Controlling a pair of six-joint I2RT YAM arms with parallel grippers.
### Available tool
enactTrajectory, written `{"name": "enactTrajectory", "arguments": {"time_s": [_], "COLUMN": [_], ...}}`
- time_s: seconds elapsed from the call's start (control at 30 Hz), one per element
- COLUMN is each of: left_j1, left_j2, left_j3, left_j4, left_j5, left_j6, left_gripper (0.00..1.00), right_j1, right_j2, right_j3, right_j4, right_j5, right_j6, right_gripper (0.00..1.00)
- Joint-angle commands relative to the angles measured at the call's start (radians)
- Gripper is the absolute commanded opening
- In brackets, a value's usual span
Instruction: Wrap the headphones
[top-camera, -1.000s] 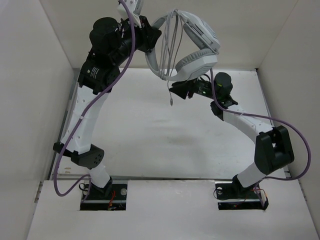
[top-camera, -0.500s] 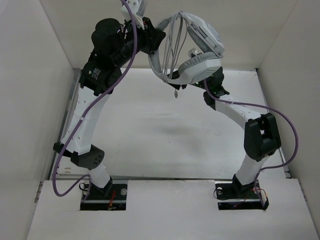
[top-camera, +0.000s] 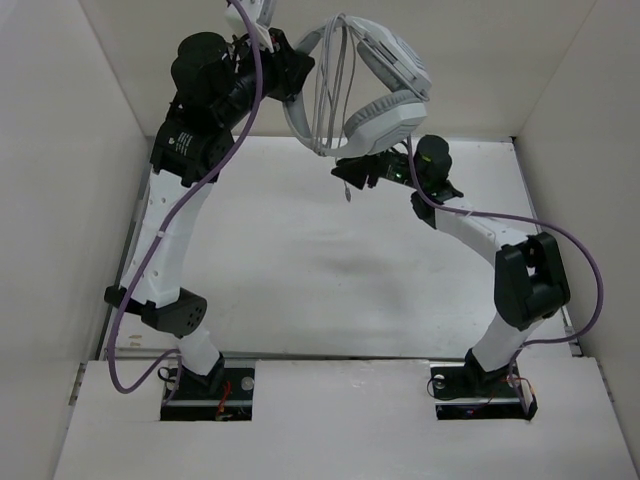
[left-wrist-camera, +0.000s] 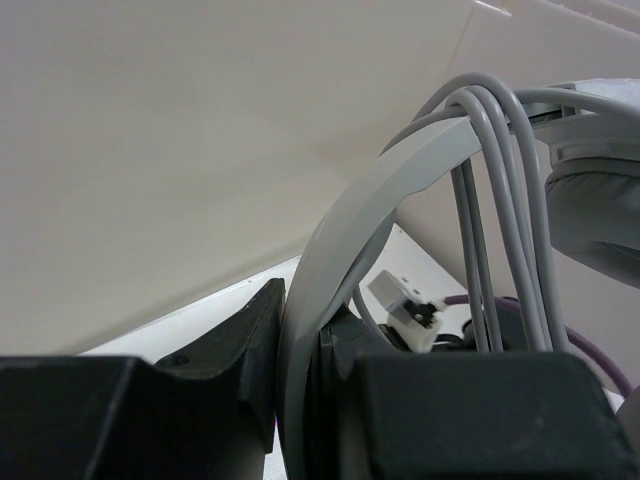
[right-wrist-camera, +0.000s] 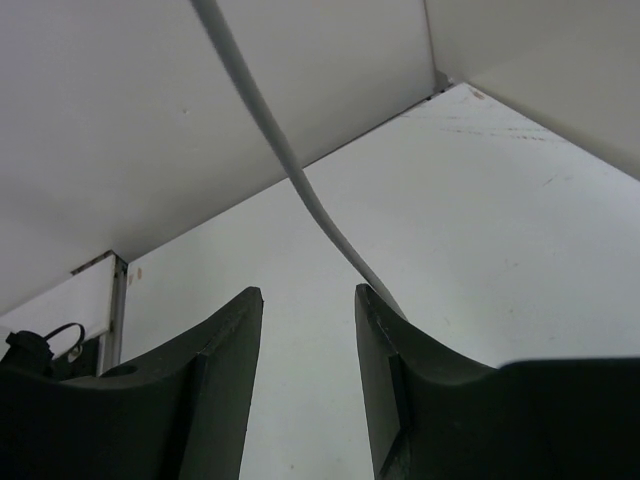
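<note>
The light grey headphones hang high over the back of the table. My left gripper is shut on their headband, which runs up between its jaws. Several turns of the thin grey cord loop over the headband. The cord's free end with the small plug hangs below the earcups. My right gripper is open just under the lower earcup; the cord passes behind its right finger, outside the open jaws.
White walls enclose the white table at left, back and right. Purple cables run along both arms. The left arm reaches up at the back left, the right arm bends in from the right.
My right gripper has stayed just under the earcup, with the plug end still by it. The headphones shifted slightly left with my left gripper.
</note>
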Motion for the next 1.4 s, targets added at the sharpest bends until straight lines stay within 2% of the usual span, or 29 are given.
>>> {"name": "enactTrajectory", "arguments": {"time_s": [0.0, 0.23, 0.8, 1.0, 1.13, 1.37], "left_j1": [0.012, -0.007, -0.062, -0.076, -0.056, -0.025], "left_j2": [-0.053, -0.062, -0.068, -0.053, -0.016, -0.013], "left_j3": [0.001, -0.005, 0.013, 0.041, 0.097, 0.108], "left_j4": [0.135, 0.137, 0.134, 0.137, 0.137, 0.142], "left_j5": [-0.001, -0.004, 0.012, 0.007, -0.002, -0.007], "left_j6": [-0.03, -0.022, -0.053, -0.057, -0.059, -0.062], "left_gripper": [0.02, 0.02, 0.02, 0.02, 0.02, 0.02], "right_j1": [-0.016, -0.022, -0.001, 0.001, 0.019, 0.097], "right_j2": [-0.096, -0.121, 0.083, 0.142, 0.169, 0.194], "right_j3": [-0.036, -0.047, 0.195, 0.228, 0.168, -0.004], "right_j4": [0.042, 0.042, 0.039, 0.06, 0.175, 0.561], "right_j5": [-0.017, -0.019, -0.003, -0.011, -0.046, -0.218], "right_j6": [-0.002, 0.0, 0.014, 0.052, 0.181, 0.566], "right_gripper": [0.48, 0.48, 0.48, 0.48, 0.46, 0.38]}}
